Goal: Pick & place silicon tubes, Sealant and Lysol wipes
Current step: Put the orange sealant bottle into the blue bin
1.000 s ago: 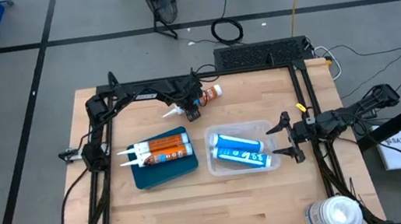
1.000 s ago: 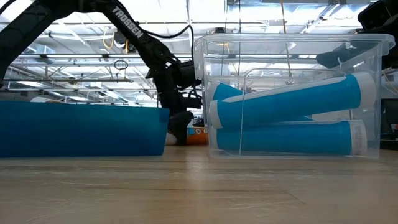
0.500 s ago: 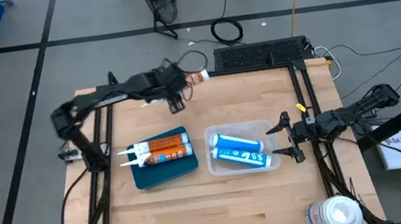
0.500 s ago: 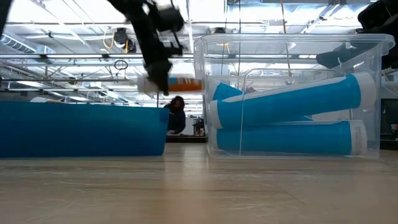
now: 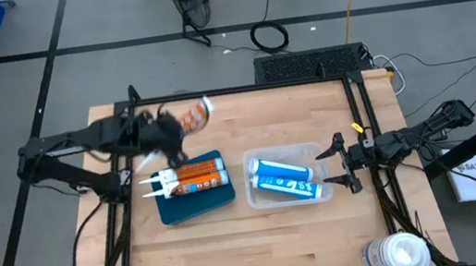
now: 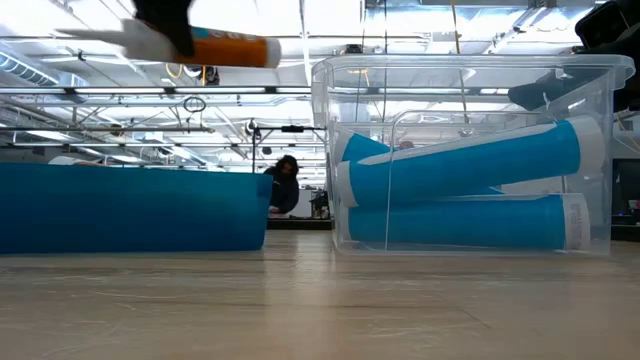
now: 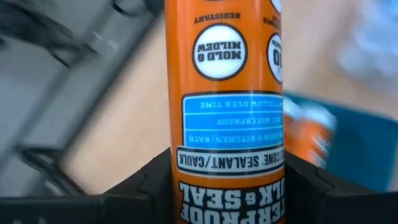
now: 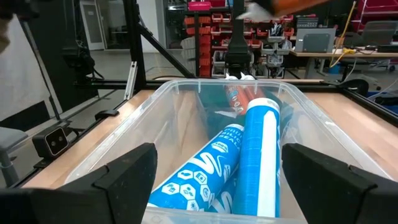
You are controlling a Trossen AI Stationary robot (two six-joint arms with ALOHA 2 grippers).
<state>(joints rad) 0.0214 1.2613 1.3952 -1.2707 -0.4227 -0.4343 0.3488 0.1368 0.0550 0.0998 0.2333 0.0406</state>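
Observation:
My left gripper point(image 5: 169, 138) is shut on an orange sealant tube point(image 5: 194, 115) and holds it high over the table's far left part, just beyond the blue tray point(image 5: 193, 200). Two more orange tubes point(image 5: 193, 177) lie in that tray. The held tube shows level and high in the low view point(image 6: 225, 50). My right gripper point(image 5: 340, 163) is open and empty at the right side of a clear bin point(image 5: 256, 196) holding three blue-and-white tubes point(image 5: 284, 181). The Lysol wipes canister point(image 5: 395, 255) stands at the near right corner. My left gripper pinches the orange tube's body point(image 7: 227, 168) between its two fingers point(image 7: 146, 190), one on each side of the label. The fingers come from above and lie across the tube point(image 6: 165, 20). The tube is lifted clear, about level, its nozzle point(image 6: 100, 35) toward the table's left.
A black metal frame point(image 5: 360, 106) runs along the table's edges. A black box point(image 5: 308, 65) sits behind the far edge. Bare wood point(image 5: 263, 241) lies in front of the tray and bin. People and shelving show in the room beyond point(image 6: 285, 185).
My left gripper has lifted the orange tube off the table's far middle. It has carried the tube up and toward the left edge. The tube has turned about on the way and now hangs level, clear of the table.

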